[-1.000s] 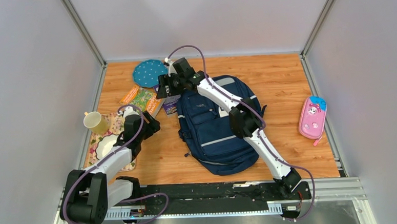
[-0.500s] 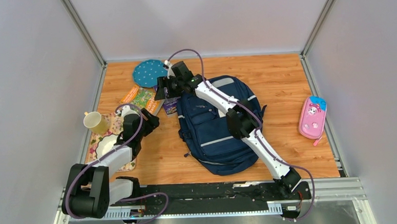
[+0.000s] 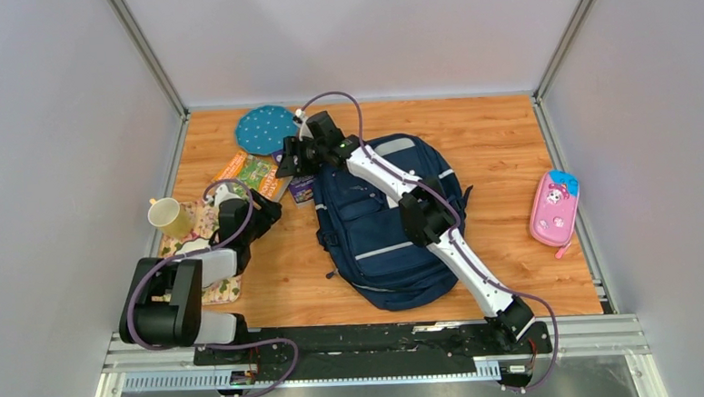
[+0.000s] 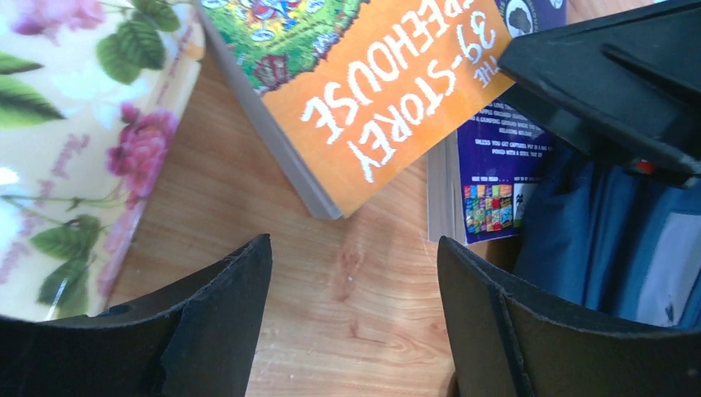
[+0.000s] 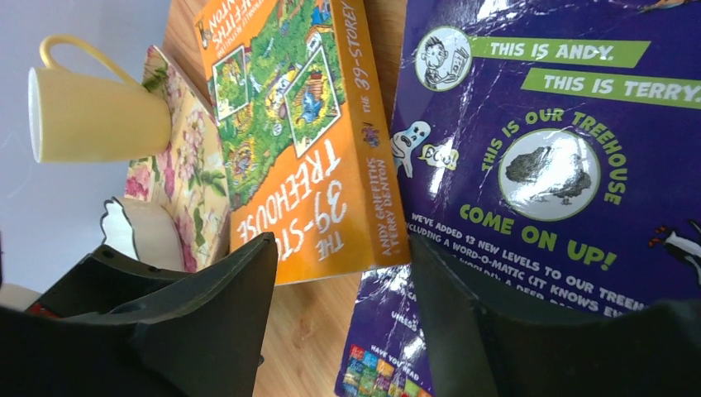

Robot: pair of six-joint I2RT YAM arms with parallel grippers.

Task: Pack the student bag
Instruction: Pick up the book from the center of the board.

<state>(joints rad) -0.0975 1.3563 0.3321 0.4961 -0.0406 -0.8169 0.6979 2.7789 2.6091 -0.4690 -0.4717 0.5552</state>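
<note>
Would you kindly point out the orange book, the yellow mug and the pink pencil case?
orange book (image 5: pixel 289 141), right wrist view, front cover.
yellow mug (image 3: pixel 169 215), top external view, its body.
pink pencil case (image 3: pixel 554 208), top external view, top face.

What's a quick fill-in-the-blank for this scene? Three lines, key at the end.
1. The orange book has "The 39-Storey ____" printed on its cover.
2. The pencil case lying to the right of the student bag is ____ in colour.
3. The right pincer hangs above the orange book and the purple book with its jaws ____.
Missing words: Treehouse; pink; open.
</note>
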